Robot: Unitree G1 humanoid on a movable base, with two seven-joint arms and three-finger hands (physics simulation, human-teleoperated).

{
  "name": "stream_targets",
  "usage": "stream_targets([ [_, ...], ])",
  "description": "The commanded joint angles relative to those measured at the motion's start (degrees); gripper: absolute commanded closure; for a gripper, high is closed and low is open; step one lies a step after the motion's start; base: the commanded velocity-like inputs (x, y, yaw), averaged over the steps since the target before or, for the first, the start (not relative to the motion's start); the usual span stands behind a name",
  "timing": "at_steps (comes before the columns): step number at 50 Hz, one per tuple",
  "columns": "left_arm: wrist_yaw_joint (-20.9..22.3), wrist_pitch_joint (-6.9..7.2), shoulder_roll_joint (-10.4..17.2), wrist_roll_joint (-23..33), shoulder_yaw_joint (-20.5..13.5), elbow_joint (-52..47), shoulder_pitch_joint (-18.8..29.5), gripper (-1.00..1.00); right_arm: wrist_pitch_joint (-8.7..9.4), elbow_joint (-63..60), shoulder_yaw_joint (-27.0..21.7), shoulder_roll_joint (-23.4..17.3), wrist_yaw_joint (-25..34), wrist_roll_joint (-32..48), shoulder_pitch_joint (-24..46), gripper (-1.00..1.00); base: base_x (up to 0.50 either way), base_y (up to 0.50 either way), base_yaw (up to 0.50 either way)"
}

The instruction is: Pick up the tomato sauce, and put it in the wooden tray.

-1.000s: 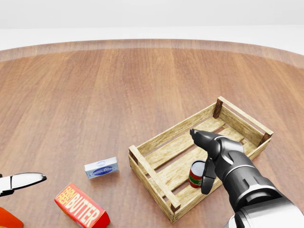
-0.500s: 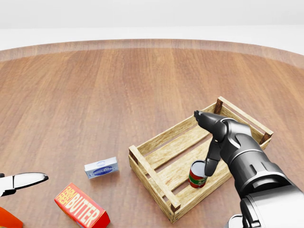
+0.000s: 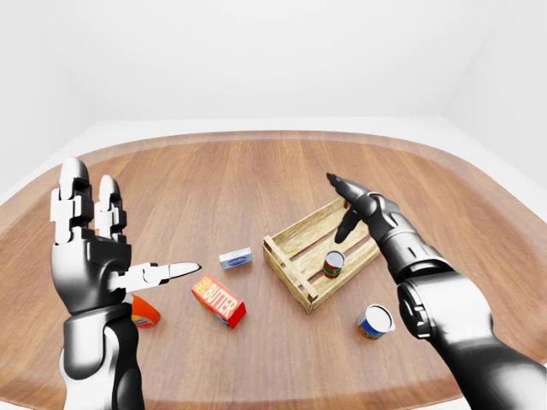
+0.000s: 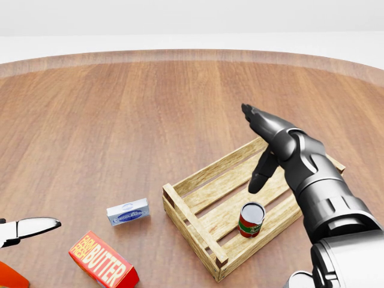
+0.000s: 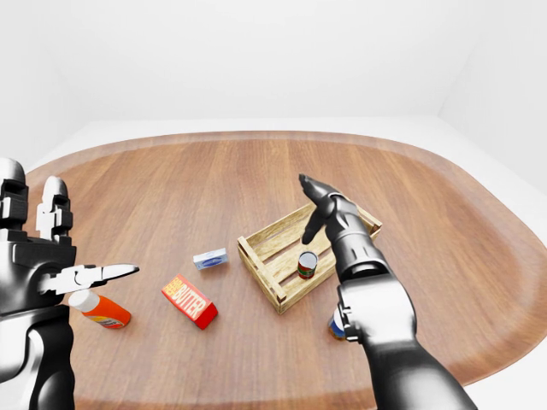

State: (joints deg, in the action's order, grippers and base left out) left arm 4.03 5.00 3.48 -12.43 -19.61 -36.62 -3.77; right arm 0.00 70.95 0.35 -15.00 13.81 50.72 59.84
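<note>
While the tomato sauce [image 4: 251, 219] stands upright inside the wooden tray [image 4: 198, 231], near the tray's lower long wall in the head view, the right robot hand [image 4: 268, 147] hangs above the tray with its fingers spread wide and nothing in its grasp. One dark finger [image 4: 261, 174] points down toward the can without touching it; the others stretch toward the upper left of the head view.

At the left of the left-eye view, the left robot hand [image 3: 94, 256] is raised well clear of the counter [image 3: 214, 179], palm up and open, two fingers upright and a third pointing right. It holds nothing.

On the round wooden counter, a small blue and white box [image 4: 128, 212] lies just left of the tray, and a red butter box [image 4: 103, 260] lies below that. An orange and white bottle [image 5: 100, 309] lies on its side further left, partly behind the left robot hand in the left-eye view. Another can [image 3: 374, 321] with a blue and white label sits on the counter below the tray's right end, close beside the right forearm.
</note>
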Motion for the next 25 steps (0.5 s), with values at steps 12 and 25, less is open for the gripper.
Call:
stream_targets([
  [12, 0.0, 0.00, 0.0, 0.0, -0.1, 0.5, 0.0, -1.00, -3.41, -31.3, -3.4, 1.7, -10.4, -16.6, -13.2, -1.00, 0.00, 0.00, 0.00],
  [25, 0.0, 0.00, -0.1, 0.1, -0.1, -0.3, -0.3, -1.00, 4.49, -64.2, -5.7, 5.2, -6.0, -27.9, -30.9, -1.00, 0.00, 0.00, 0.00],
])
